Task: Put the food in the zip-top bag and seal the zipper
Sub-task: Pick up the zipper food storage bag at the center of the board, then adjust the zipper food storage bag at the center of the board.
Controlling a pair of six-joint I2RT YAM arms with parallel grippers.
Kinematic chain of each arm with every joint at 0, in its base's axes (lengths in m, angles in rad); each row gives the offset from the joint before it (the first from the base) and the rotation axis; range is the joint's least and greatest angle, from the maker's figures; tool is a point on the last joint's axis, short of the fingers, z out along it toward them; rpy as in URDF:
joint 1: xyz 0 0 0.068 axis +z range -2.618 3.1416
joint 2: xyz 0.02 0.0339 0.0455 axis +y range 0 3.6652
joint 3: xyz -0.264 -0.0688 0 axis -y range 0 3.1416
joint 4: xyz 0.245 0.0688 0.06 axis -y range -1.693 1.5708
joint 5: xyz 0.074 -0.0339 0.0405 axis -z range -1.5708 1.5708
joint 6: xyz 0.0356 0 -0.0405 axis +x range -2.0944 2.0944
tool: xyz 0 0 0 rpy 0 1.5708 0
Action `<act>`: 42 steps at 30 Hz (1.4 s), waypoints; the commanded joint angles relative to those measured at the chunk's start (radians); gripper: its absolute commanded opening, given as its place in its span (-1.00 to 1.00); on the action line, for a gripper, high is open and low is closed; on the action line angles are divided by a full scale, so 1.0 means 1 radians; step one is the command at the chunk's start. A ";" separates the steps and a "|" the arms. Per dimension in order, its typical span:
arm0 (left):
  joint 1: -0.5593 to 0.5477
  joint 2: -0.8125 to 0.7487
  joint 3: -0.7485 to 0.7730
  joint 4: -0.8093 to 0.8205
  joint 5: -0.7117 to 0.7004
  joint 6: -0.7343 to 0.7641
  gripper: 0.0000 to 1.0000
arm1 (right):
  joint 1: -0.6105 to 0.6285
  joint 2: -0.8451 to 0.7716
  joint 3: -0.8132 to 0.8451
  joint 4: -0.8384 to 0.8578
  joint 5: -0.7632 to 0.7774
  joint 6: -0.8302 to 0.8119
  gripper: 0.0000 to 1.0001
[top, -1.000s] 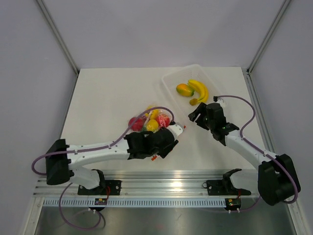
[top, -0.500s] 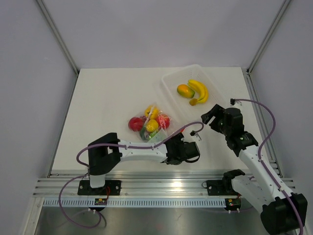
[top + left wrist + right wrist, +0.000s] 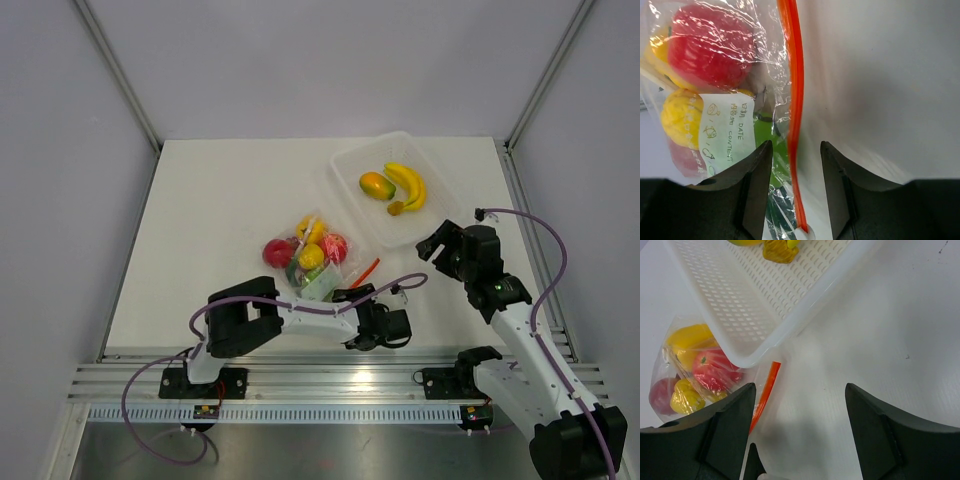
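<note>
The zip-top bag (image 3: 312,258) lies flat on the worktop (image 3: 220,200), about midway between the left and right edges and nearer the near edge than the far one. Packed inside it are two red round fruits (image 3: 277,252), yellow pieces, one of them the yellow pepper (image 3: 311,256), and a bit of green (image 3: 295,272). A white label (image 3: 727,127) printed with "DATE" and "CONTENT" sits on the bag's clear wall. The zipper (image 3: 794,100) runs along the side of the bag that faces the right edge. Whether it is pressed shut along its length cannot be told.

The translucent white tray (image 3: 350,165) sits toward the far right corner. It holds the banana (image 3: 408,183) and the mango (image 3: 377,184). The tray's near corner comes just beside the far end of the zipper.

The left gripper (image 3: 795,147) is low over the near edge with its jaws parted. The zipper passes through the gap, and neither finger presses on it. The right gripper (image 3: 799,400) hangs near the tray's near corner, jaws spread wide and holding nothing.
</note>
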State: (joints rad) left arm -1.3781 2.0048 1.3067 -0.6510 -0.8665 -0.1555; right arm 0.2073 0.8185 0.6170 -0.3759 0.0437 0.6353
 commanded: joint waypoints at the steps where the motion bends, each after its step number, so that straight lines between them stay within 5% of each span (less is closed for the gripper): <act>1: -0.003 0.040 0.034 -0.024 -0.114 -0.032 -0.11 | -0.006 -0.021 0.007 0.000 -0.010 -0.013 0.59; 6: -0.001 0.043 0.043 -0.050 -0.204 -0.059 -0.36 | -0.006 -0.031 0.007 -0.008 -0.001 -0.016 0.59; 7: -0.001 0.043 0.048 -0.059 -0.222 -0.064 -0.54 | -0.008 -0.035 0.007 -0.006 -0.001 -0.016 0.59; 8: 0.001 0.032 0.077 -0.108 -0.285 -0.088 -0.95 | -0.008 -0.036 0.007 -0.008 -0.002 -0.014 0.58; 10: 0.002 0.013 0.086 -0.124 -0.290 -0.095 -1.00 | -0.008 -0.038 0.009 -0.009 -0.004 -0.016 0.59; 17: 0.059 -0.326 0.103 -0.101 0.099 0.065 -1.00 | -0.008 -0.012 0.099 -0.046 -0.039 -0.098 0.59; 23: 0.230 -0.633 0.026 0.028 0.567 0.126 -1.00 | -0.008 0.030 0.233 -0.049 -0.273 -0.271 0.58; 28: 0.347 -0.813 -0.047 0.103 0.762 0.137 -1.00 | -0.006 0.031 0.323 -0.028 -0.428 -0.468 0.56; 34: 0.418 -0.831 -0.090 0.139 0.977 0.149 -1.00 | 0.112 0.099 0.484 0.002 -0.570 -0.667 0.42; 42: 0.465 -0.836 -0.103 0.186 1.116 0.148 -1.00 | 0.306 0.340 0.727 -0.187 -0.580 -0.908 0.44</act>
State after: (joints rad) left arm -0.9314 1.1900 1.1893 -0.5800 0.1425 -0.0223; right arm 0.4854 1.1076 1.3067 -0.4873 -0.4915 -0.1436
